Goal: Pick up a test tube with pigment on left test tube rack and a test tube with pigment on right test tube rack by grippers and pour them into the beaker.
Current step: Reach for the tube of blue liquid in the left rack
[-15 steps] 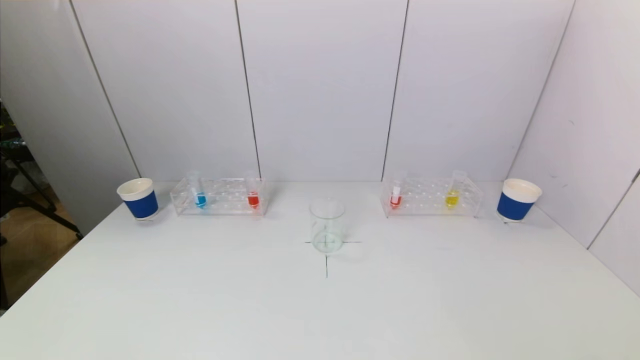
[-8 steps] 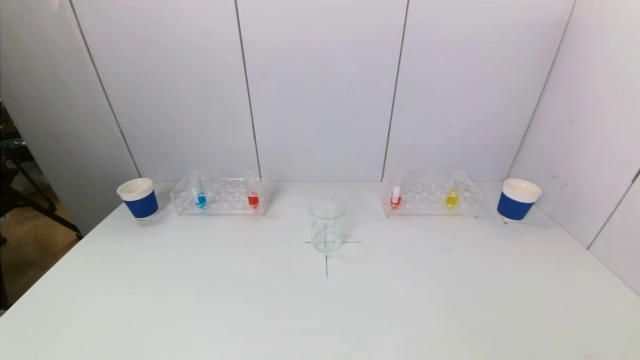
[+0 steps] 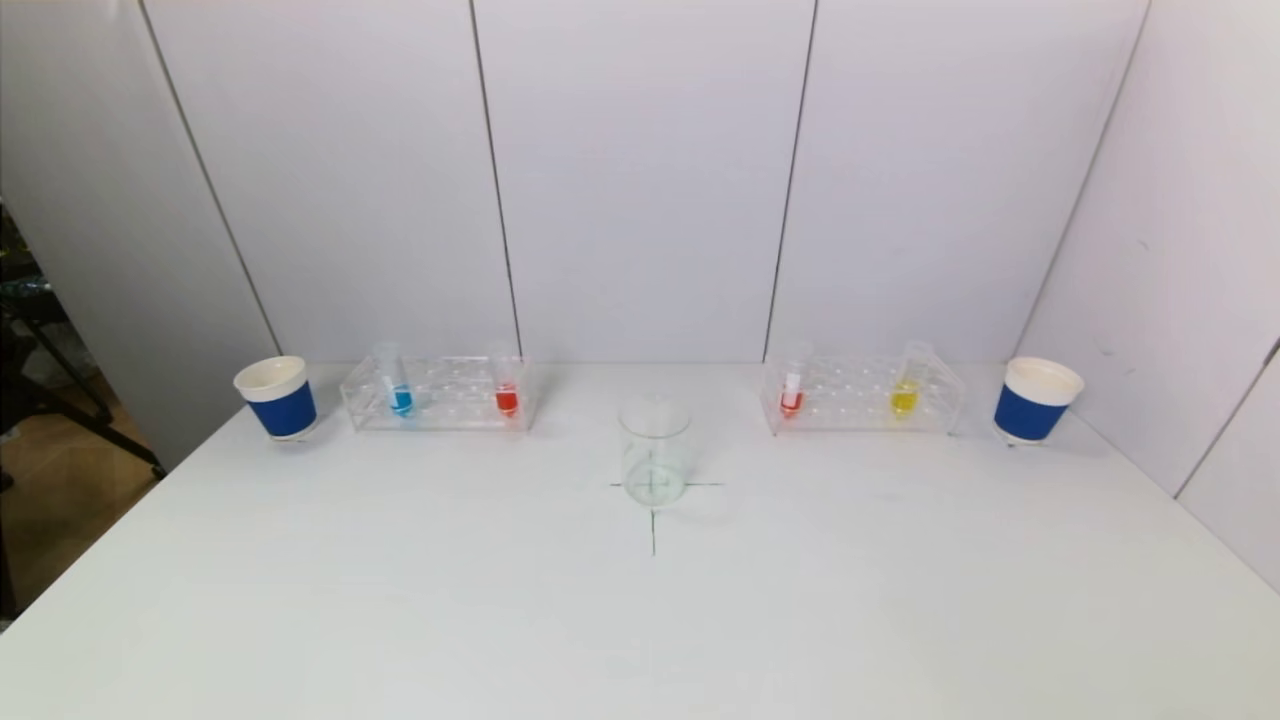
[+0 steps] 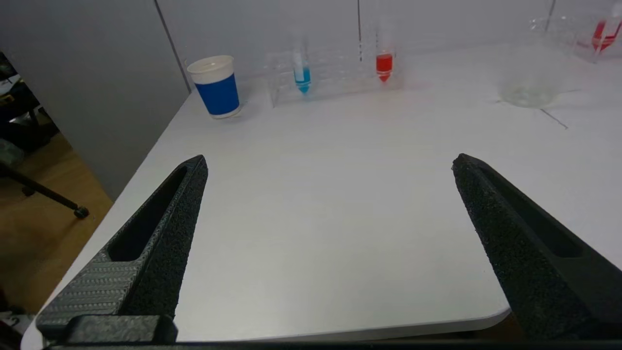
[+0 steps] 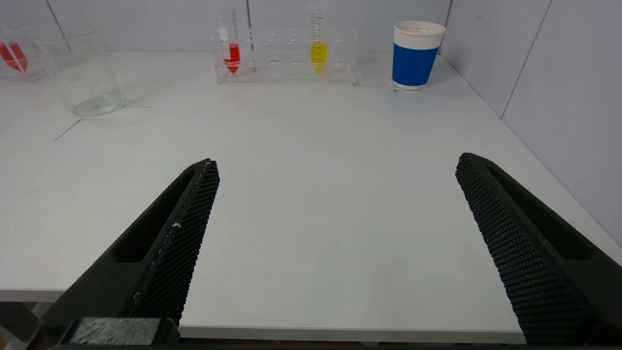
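While both claws gape at table (image 3: pixel 400 600) edge, beaker (image 3: pixel 654 450) centred, racks apart.

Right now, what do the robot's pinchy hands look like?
Both are black. The left gripper has two long fingers that taper to a tip, with a rough, grainy surface and a slot cut along each. The right gripper has the same shape, but its fingers carry a tiny honeycomb pattern. No cables, labels or sleeves show in either wrist view.
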